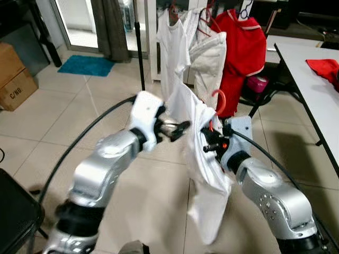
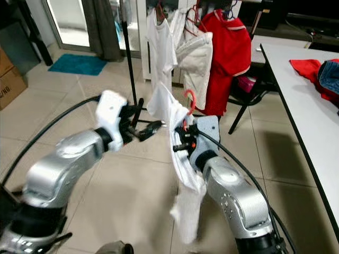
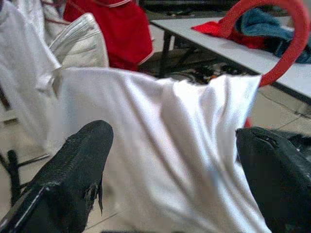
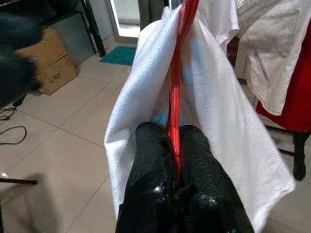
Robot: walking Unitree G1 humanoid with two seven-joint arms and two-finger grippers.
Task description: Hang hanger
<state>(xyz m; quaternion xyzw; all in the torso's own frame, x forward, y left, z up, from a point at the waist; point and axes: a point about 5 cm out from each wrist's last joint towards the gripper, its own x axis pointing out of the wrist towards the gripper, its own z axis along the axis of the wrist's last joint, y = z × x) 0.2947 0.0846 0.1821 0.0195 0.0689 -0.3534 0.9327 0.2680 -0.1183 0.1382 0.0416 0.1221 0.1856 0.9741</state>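
A red hanger (image 1: 220, 101) carries a white garment (image 1: 204, 159) that droops toward the floor. My right gripper (image 4: 174, 138) is shut on the hanger's red bar (image 4: 175, 97), inside the cloth, and holds it up in front of me. My left gripper (image 1: 180, 128) is open just left of the garment's shoulder, its fingers (image 3: 80, 165) spread before the white cloth (image 3: 165, 141) without touching it. The hanger's red hook (image 3: 286, 34) curves above the cloth. Beyond stands the clothes rack (image 1: 139, 47) with a white shirt (image 1: 172, 47), a cream garment (image 1: 209, 58) and a red garment (image 1: 243, 53) hanging.
A white table (image 1: 312, 90) with red cloth (image 1: 324, 67) runs along the right. Cardboard boxes (image 1: 13, 74) sit at the left, a teal mat (image 1: 87, 65) lies by the door, and a dark chair (image 1: 16, 217) is at my lower left. Tiled floor (image 1: 79, 111) lies between me and the rack.
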